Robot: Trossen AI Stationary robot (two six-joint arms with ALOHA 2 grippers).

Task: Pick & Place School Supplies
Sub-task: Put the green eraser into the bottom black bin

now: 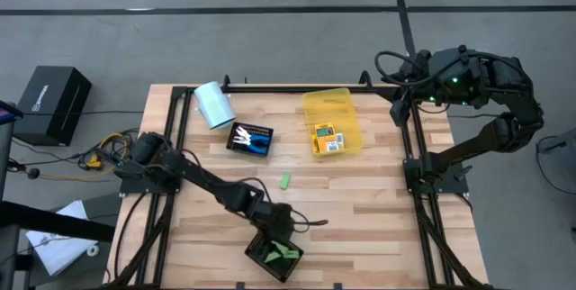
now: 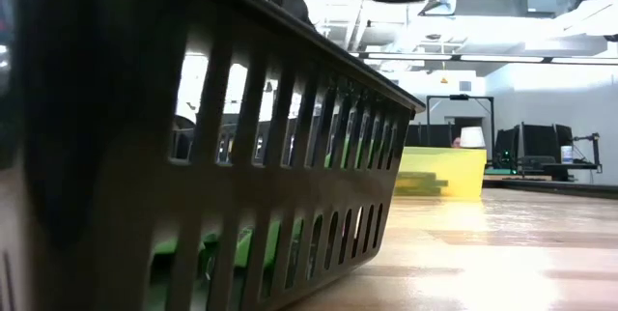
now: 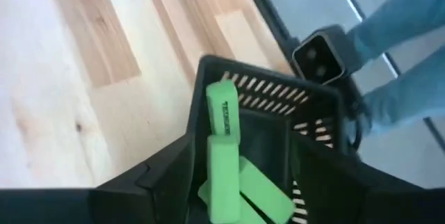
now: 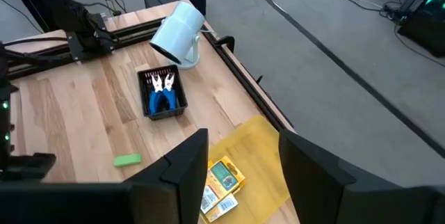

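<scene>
Left claw [image 3: 226, 182]: low in the high view, right over the black tray [image 1: 261, 256] near the table's front edge. Its fingers stand apart with nothing pinched — a green piece [image 3: 222, 109] lies just past them, inside the tray.
Green pieces: several sit piled in that tray. One more [image 1: 284, 181] lies alone on the wood, in the middle of the high view.
What the next move turns on: the lone piece lies up and a bit right of the left claw, with its long side running nearly up-down in the high view. The left arm is much nearer to it than the right, so I'd guess the left goes for it.
Right claw [image 4: 243, 175]: upper right of the high view, over the table's back edge. Fingers apart, holding nothing, just waiting.
Other supplies: yellow packs [image 1: 327, 137] lie in the yellow bin [image 1: 315, 103]; blue tools [image 1: 256, 142] lie in a second black tray [image 1: 236, 133].
Table [image 1: 360, 209]: pale wood planks, flat and smooth, with a dark frame.
Room: grey floor — a black box [image 1: 52, 101] and cables sit at the left.
</scene>
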